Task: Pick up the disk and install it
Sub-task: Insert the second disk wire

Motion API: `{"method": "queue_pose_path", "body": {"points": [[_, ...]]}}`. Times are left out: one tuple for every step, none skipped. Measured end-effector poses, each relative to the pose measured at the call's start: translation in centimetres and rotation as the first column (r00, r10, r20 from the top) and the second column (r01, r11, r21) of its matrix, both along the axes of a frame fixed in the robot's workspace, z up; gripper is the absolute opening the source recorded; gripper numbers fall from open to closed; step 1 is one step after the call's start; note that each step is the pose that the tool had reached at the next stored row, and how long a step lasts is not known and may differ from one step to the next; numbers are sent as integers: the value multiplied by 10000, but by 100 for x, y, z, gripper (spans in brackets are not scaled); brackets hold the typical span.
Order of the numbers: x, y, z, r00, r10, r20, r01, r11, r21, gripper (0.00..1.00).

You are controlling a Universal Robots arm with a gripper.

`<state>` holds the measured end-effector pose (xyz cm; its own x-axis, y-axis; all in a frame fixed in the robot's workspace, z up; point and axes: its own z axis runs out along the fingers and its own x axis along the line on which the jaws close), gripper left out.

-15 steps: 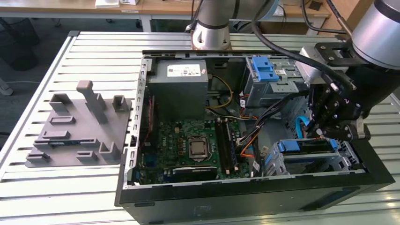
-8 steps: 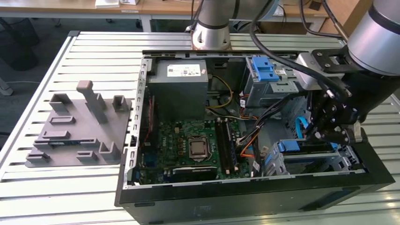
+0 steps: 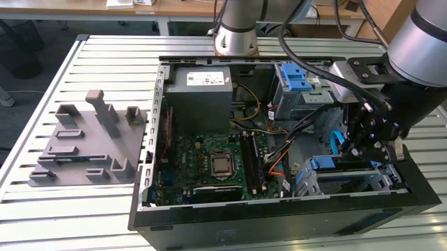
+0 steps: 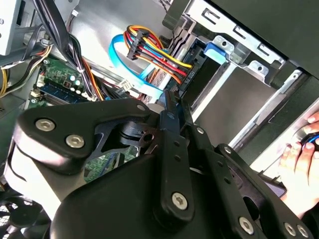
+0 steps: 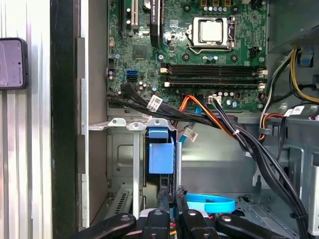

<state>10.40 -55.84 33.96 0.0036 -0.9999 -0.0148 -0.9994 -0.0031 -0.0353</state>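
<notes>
A grey moulded fixture (image 3: 84,141) with upright posts lies on the slatted metal table (image 3: 104,57), well apart from the claw, on the exterior view's left. Nearer the claw stands the open black computer case (image 3: 279,222). The grey power-supply box (image 3: 202,97) sits at its far end, and the green motherboard (image 3: 209,162) with its bare processor (image 3: 222,164) lies below that. A bundle of black, orange and yellow cables (image 3: 279,146) runs between the board and the claw. Beyond the claw, toward the arm's base, is the silver perforated cage (image 3: 307,97) with its blue latch (image 3: 297,78).

The claw (image 3: 369,151) hangs inside the case over the lower drive bay (image 3: 377,183), with a blue flat cable (image 3: 337,144) just beside it. The disk (image 3: 342,166) stands on edge in that bay directly under the claw, its blue bracket turned toward the motherboard. In the first wrist view the claw (image 5: 173,199) has its fingers (image 5: 166,199) drawn close together, the tips at the end of the disk (image 5: 160,157). Whether they nip its edge or merely press on it, I cannot tell. In the second wrist view a person's hand (image 4: 301,159) rests outside the case wall, apart from the claw (image 4: 172,102).
</notes>
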Motion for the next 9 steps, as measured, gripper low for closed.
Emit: {"method": "queue_pose_path", "body": {"points": [[0,-4,-4,10000,-1,0,1,10000,0,17],[0,-4,-8,10000,-1,1,1,10000,1,17],[0,-4,-10,10000,0,0,0,10000,-2,17],[1,-5,-13,10000,0,1,0,10000,-2,17],[0,-5,-17,10000,0,1,0,10000,0,17],[1,-5,-20,10000,0,1,0,10000,-1,17],[1,-5,-22,10000,0,1,0,10000,-2,17],[1,-5,-26,10000,0,1,0,10000,-2,17],[2,-5,-27,10000,0,1,0,10000,-1,17]]}}
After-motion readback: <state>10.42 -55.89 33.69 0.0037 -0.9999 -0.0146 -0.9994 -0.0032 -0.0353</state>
